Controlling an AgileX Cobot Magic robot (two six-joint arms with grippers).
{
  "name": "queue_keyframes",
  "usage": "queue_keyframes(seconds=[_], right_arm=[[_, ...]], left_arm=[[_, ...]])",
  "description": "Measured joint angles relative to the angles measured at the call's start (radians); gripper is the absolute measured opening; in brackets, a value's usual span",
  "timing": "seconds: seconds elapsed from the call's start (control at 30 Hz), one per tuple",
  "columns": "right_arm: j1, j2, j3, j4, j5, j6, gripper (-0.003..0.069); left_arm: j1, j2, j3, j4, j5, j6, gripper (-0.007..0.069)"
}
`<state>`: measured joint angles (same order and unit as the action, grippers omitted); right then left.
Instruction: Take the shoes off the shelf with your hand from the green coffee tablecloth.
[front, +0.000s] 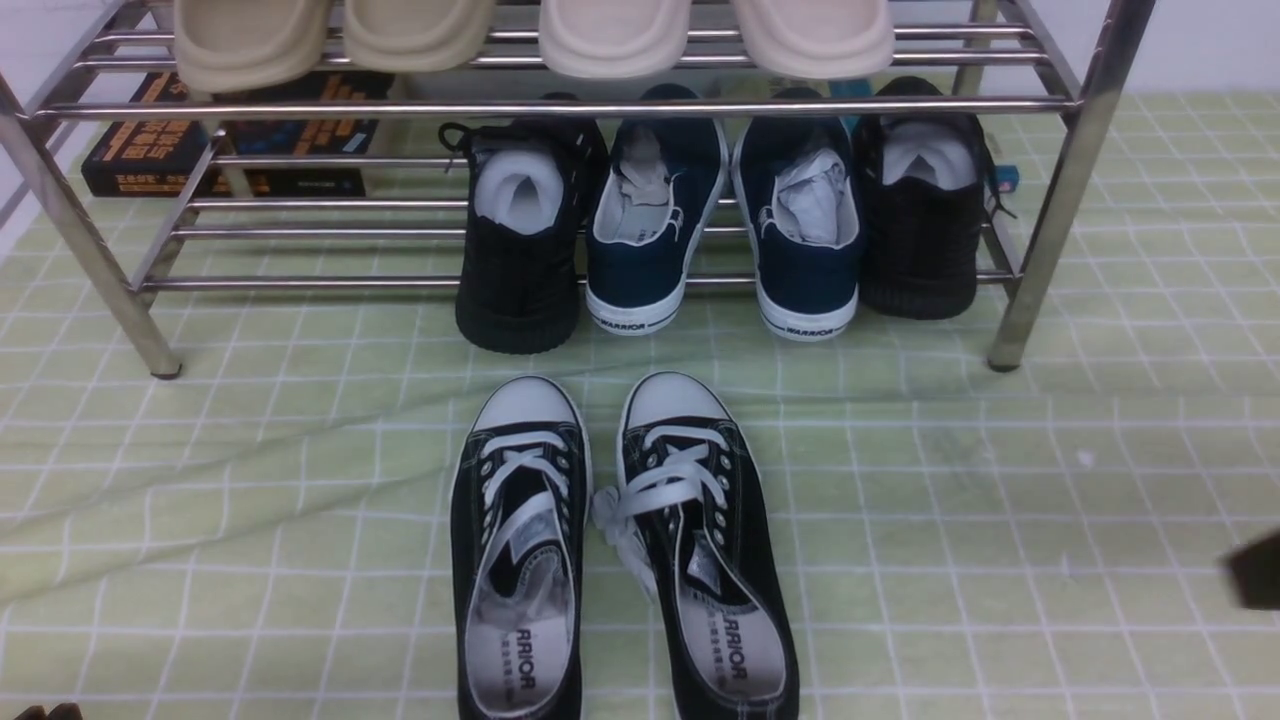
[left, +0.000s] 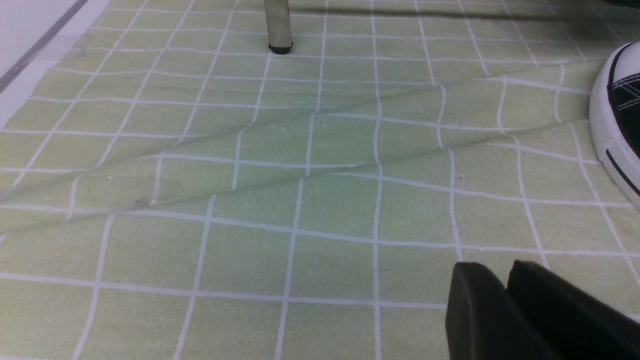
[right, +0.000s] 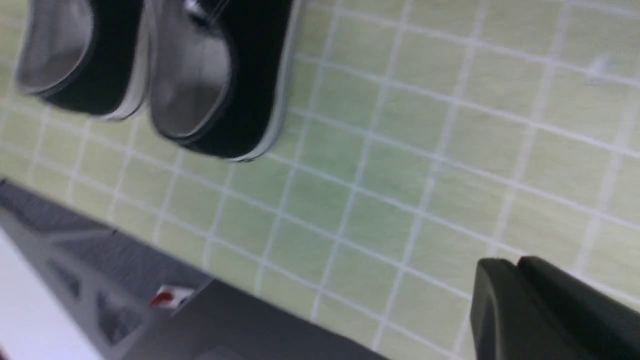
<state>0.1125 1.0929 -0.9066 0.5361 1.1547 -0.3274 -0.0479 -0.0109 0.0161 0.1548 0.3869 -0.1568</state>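
Green coffee tablecloth (front: 900, 560), white-gridded and creased, extends beneath both tools. Left gripper (left: 501, 280): fingers slightly apart, holding nothing. Right gripper (right: 514, 267): appears closed and unloaded, though that view is blurred. Navy shoes (front: 640, 265) sit ahead of and between the grippers, on the lower tier of the shelf (front: 1045, 235), flanked by all-black sneakers (front: 520, 290). Black lace-up sneakers (front: 525, 450) stand nearer, on the cloth.

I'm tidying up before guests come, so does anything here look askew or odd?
The lace-up sneakers on the cloth look slightly untidy: a loose white lace trails between them. The cloth is also creased in front of the rack.
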Motion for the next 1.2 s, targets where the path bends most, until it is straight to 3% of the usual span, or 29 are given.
queue_keyframes(seconds=[0.13,0.17,0.23,0.37,0.4,0.57,0.7,0.87,1.2], right_arm=[[0.186,0.200,-0.139,0.005,-0.053,0.007,0.0119],[0.196,0.220,-0.157,-0.001,-0.064,0.018,0.0121],[0.308,0.335,-0.283,-0.115,-0.110,0.128,0.0152],[0.419,0.515,-0.511,-0.366,-0.120,0.343,0.0265],[0.423,0.524,-0.523,-0.366,-0.118,0.352,0.0265],[0.483,0.723,-0.829,-0.536,-0.074,0.506,0.0486],[0.485,0.827,-0.966,-0.571,-0.090,0.539,0.0578],[0.485,0.918,-1.001,-0.651,-0.175,0.599,0.0585],[0.485,1.002,-1.003,-0.889,-0.295,0.807,0.0489]], left_arm=[[0.000,0.000,0.000,0.000,0.000,0.000,0.0127],[0.000,0.000,0.000,0.000,-0.001,0.000,0.0127],[0.000,0.000,0.000,0.000,0.000,0.000,0.0127],[0.000,0.000,0.000,0.000,0.000,0.000,0.0135],[0.000,0.000,0.000,0.000,0.000,0.000,0.0136],[0.000,0.000,0.000,0.001,0.000,0.000,0.0143],[0.000,0.000,0.000,0.001,0.000,0.000,0.0145],[0.000,0.000,0.000,0.001,-0.001,0.000,0.0148],[0.000,0.000,0.000,0.001,-0.001,0.000,0.0148]])
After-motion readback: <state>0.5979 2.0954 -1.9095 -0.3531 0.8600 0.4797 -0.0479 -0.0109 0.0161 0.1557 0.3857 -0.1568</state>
